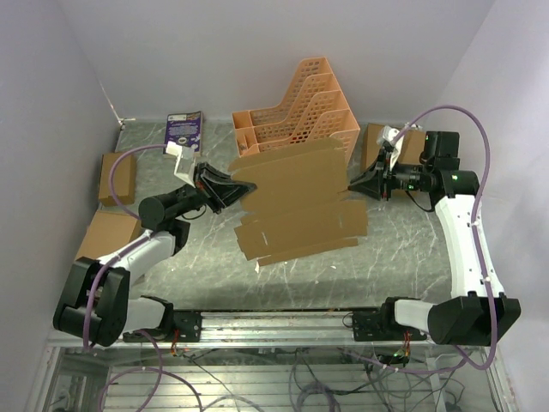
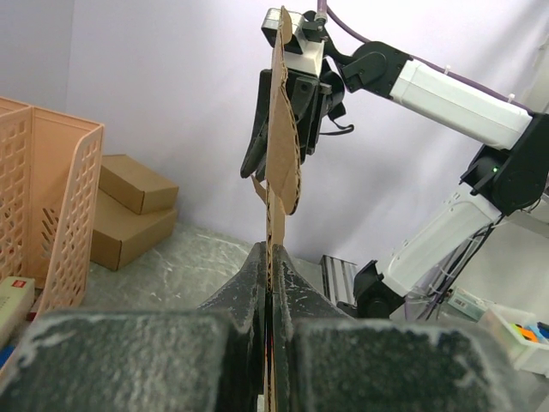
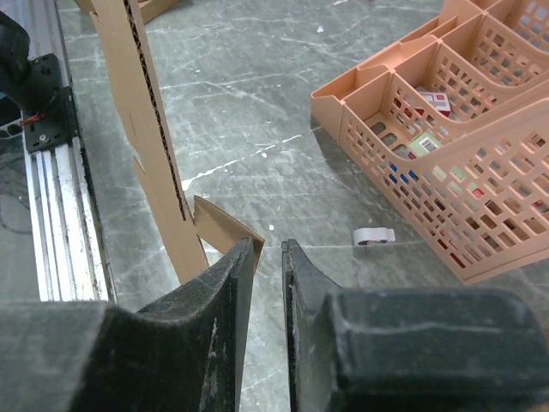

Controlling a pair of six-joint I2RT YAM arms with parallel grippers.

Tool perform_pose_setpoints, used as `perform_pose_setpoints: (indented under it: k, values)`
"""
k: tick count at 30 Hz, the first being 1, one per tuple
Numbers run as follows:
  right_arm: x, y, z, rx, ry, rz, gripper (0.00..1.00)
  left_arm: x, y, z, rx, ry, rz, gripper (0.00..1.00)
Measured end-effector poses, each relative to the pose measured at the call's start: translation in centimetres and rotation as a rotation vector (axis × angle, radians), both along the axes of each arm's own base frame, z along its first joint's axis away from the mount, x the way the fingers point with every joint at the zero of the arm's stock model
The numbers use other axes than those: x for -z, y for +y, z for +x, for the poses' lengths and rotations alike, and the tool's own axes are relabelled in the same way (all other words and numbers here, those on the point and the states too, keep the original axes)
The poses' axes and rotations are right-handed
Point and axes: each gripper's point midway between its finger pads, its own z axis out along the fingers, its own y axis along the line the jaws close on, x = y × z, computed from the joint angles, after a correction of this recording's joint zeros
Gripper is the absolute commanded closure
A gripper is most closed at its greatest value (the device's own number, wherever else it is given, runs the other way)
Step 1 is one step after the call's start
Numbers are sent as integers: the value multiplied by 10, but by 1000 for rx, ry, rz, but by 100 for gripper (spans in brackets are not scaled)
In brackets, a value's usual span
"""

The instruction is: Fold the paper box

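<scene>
The paper box (image 1: 296, 202) is a flat brown cardboard sheet with flaps, held up over the middle of the table. My left gripper (image 1: 230, 184) is shut on its left edge. In the left wrist view the sheet (image 2: 279, 146) stands edge-on, pinched between the jaws of the left gripper (image 2: 271, 257). My right gripper (image 1: 353, 184) is at the sheet's right edge. In the right wrist view the right gripper (image 3: 268, 249) shows a narrow gap with only the table behind it. A cardboard tab (image 3: 219, 227) lies outside its left finger (image 3: 232, 283), touching or nearly touching it.
An orange lattice file rack (image 1: 296, 112) stands behind the sheet and holds small items (image 3: 429, 137). Ready-made brown boxes sit at the left (image 1: 118, 176) (image 1: 110, 233) and at the back right (image 1: 377, 142). A purple booklet (image 1: 184, 129) lies at the back. A small white piece (image 3: 374, 235) is on the table.
</scene>
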Motion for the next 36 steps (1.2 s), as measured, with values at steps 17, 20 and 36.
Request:
perform_pose_setpoints:
  k: [17, 20, 36]
  values:
    - [4, -15, 0, 81, 0, -68, 79, 5, 9, 6, -2, 40, 13, 93]
    - [-10, -24, 3, 135, -49, -94, 88, 5, 12, 9, -11, 45, 12, 93]
    - [18, -4, 14, 33, 53, 7, 87, -4, 13, 3, 1, 42, -1, 93]
